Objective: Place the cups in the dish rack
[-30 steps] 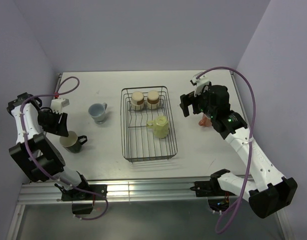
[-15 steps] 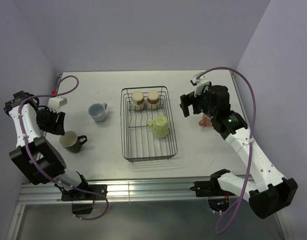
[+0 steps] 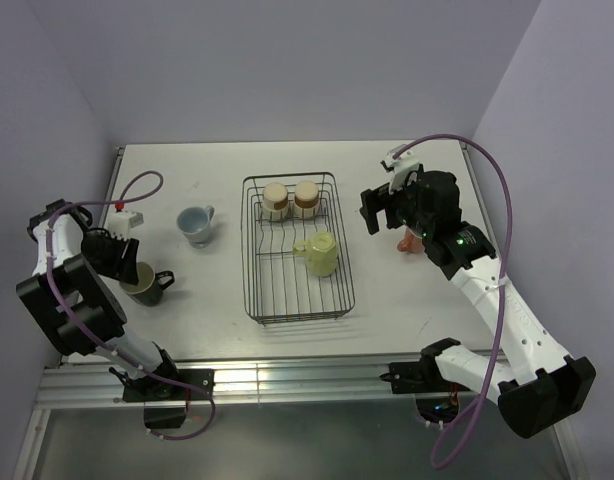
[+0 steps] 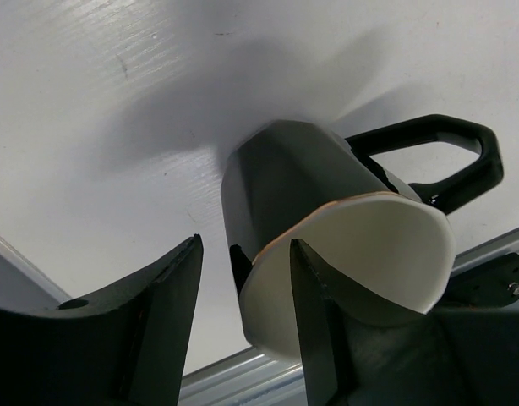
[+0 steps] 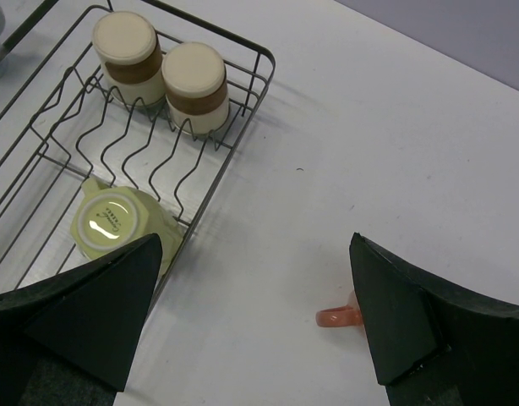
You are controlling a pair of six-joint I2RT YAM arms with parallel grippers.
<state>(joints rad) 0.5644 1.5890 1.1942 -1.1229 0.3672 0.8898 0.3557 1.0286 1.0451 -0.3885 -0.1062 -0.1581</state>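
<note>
The black cup [image 3: 144, 284] with cream inside [image 4: 361, 254] stands on the table at the left. My left gripper [image 3: 123, 264] [image 4: 245, 245] is open and straddles its rim, one finger inside and the other outside with a gap to the wall. The dish rack [image 3: 287, 178] [image 5: 215, 169] holds two tan tumblers [image 3: 291, 199] [image 5: 162, 69] and an upturned pale yellow mug [image 3: 320, 255] [image 5: 116, 222]. A pale blue-grey cup [image 3: 195, 225] stands left of the rack. My right gripper [image 3: 371, 212] [image 5: 256, 241] hangs open above the table, right of the rack. The salmon-pink mug [image 3: 410, 243] [image 5: 340, 317] lies partly hidden under it.
Purple walls close in the table [image 3: 227, 320] on the left, back and right. A metal rail [image 3: 287, 380] runs along the near edge by the arm bases. The black cup's handle [image 4: 437, 156] points away from my left fingers.
My left wrist has turned and come down at the black cup, so its fingers now straddle the rim. The cup and the right arm have not moved.
</note>
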